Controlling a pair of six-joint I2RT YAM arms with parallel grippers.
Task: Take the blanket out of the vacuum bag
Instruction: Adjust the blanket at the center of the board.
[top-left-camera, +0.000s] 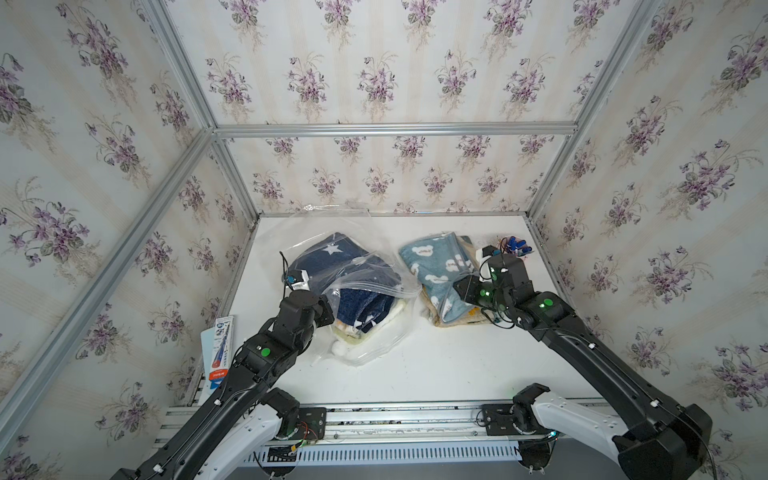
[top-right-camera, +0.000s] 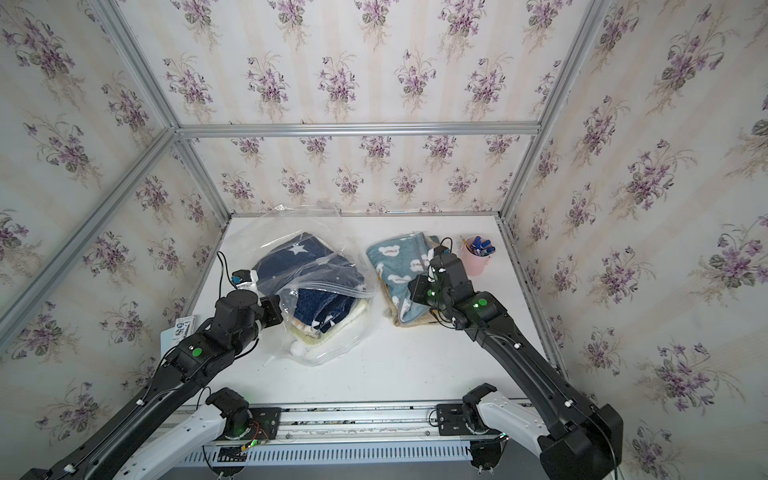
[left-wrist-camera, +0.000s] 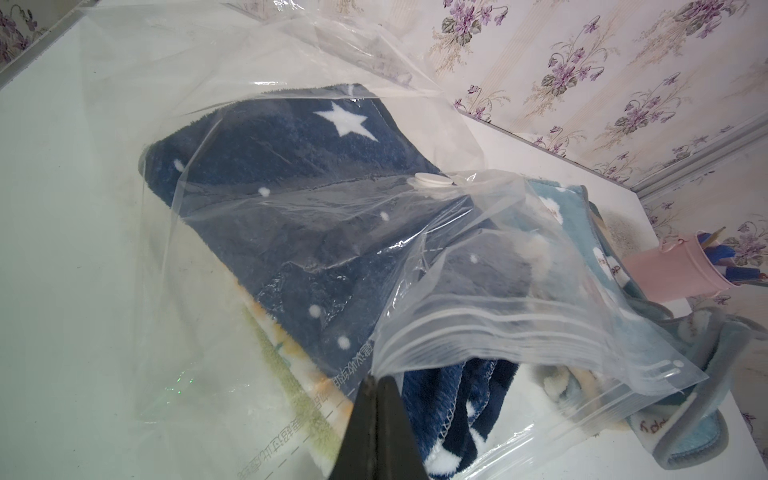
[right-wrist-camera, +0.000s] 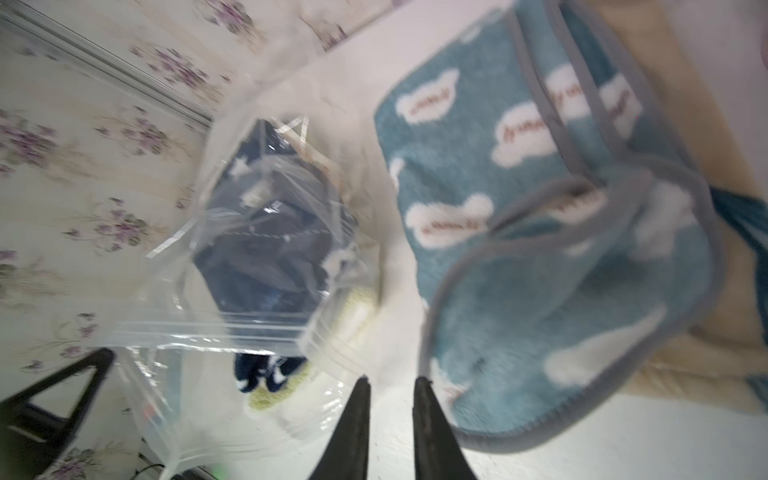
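Done: blue blanket (top-left-camera: 432, 266) laid outside bag (top-left-camera: 299, 226).
Pending: navy blanket (left-wrist-camera: 270, 187) inside.
Left gripper (left-wrist-camera: 376, 380): clamped on bag lip.
Right gripper (right-wrist-camera: 388, 384): parted, empty.

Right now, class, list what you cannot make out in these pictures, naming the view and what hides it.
- Left tool: its tips are hidden in both top views by its own wrist.
- Blue cloud blanket: lettering unreadable, right wrist view blurred.
- Vacuum bag: the number of blankets inside is unclear in all views; folds overlap under crinkled plastic.
- Pink cup: contents too small in a top view.
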